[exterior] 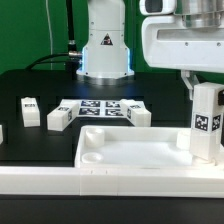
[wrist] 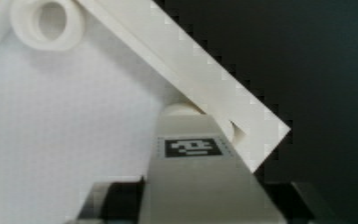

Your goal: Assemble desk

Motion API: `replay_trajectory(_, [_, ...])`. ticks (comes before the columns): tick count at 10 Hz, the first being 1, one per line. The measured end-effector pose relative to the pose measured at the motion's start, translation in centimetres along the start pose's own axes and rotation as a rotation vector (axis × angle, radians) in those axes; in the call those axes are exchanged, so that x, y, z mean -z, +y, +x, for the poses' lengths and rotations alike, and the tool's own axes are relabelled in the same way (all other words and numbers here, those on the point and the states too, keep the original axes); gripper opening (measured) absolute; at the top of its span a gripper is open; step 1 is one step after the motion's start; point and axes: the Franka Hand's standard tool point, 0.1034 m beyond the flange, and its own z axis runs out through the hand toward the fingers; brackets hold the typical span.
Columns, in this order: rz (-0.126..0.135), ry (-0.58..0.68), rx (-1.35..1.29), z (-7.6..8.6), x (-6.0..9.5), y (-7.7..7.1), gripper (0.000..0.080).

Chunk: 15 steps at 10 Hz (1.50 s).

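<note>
The white desk slab (exterior: 95, 160) lies in front with its raised rim up. My gripper (exterior: 204, 88) is shut on a square white leg (exterior: 207, 122) with a black-and-white tag and holds it upright over the slab's corner on the exterior view's right. In the wrist view the leg (wrist: 201, 160) runs from between my dark fingers (wrist: 119, 203) down to the slab's corner (wrist: 247, 135). Whether it touches the socket there is hidden. Another round socket (wrist: 51, 22) shows at the far corner. Three loose legs (exterior: 28, 110) (exterior: 57, 118) (exterior: 140, 115) lie behind the slab.
The marker board (exterior: 100, 107) lies flat between the loose legs, in front of the robot base (exterior: 105, 50). A long white rail (exterior: 50, 183) runs along the front edge. A white piece (exterior: 2, 131) is cut off at the exterior view's left.
</note>
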Motion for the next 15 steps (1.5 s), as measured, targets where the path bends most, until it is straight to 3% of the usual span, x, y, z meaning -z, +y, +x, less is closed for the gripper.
replay_trajectory(5, [0.007, -0.013, -0.112, -0.44, -0.16, -0.23, 0.0294])
replay_trajectory(6, [0.007, -0.013, -0.063, -0.40, -0.17, -0.20, 0.0514])
replay_trajectory(7, [0.003, -0.015, -0.011, -0.34, -0.20, -0.09, 0.0514])
replay_trajectory(8, [-0.026, -0.027, 0.091, -0.54, -0.23, 0.13, 0.0606])
replay_trajectory(9, [-0.061, -0.022, 0.279, -0.61, -0.09, 0.07, 0.0641])
replay_trajectory(15, [-0.059, -0.031, 0.749, -0.41, -0.08, 0.06, 0.0649])
